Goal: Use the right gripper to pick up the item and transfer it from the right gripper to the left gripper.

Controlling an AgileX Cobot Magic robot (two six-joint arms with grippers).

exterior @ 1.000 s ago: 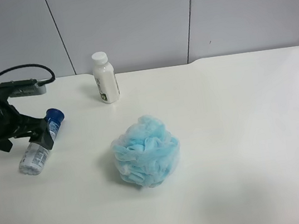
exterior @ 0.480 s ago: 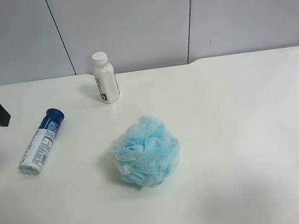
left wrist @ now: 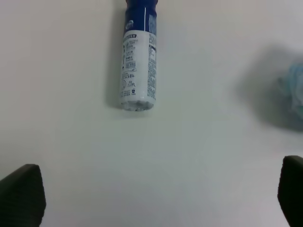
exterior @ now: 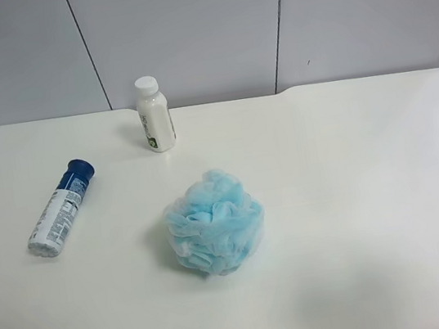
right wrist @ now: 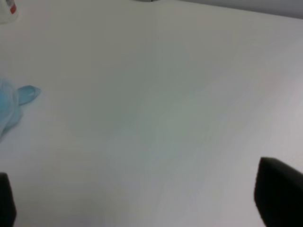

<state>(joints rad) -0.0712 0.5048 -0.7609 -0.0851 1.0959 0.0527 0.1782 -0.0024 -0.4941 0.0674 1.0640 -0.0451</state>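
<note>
The item, a slim silver-white can (exterior: 61,209) with a blue label and dark blue cap, lies on its side at the left of the white table (exterior: 356,194). No arm shows in the exterior high view. In the left wrist view the can (left wrist: 138,61) lies apart from my left gripper (left wrist: 156,194), whose two black fingertips (left wrist: 21,196) stand wide apart and empty. My right gripper (right wrist: 142,196) is also open and empty over bare table, with only its fingertips (right wrist: 279,191) showing.
A fluffy light-blue mesh puff (exterior: 214,223) sits mid-table; its edge shows in the right wrist view (right wrist: 12,106) and the left wrist view (left wrist: 293,90). A white white-capped bottle (exterior: 154,115) stands upright at the back, right of the can.
The arm at the exterior high view's left, which had its claw on the can, let go and withdrew out of that view. The can stays lying on the table.
</note>
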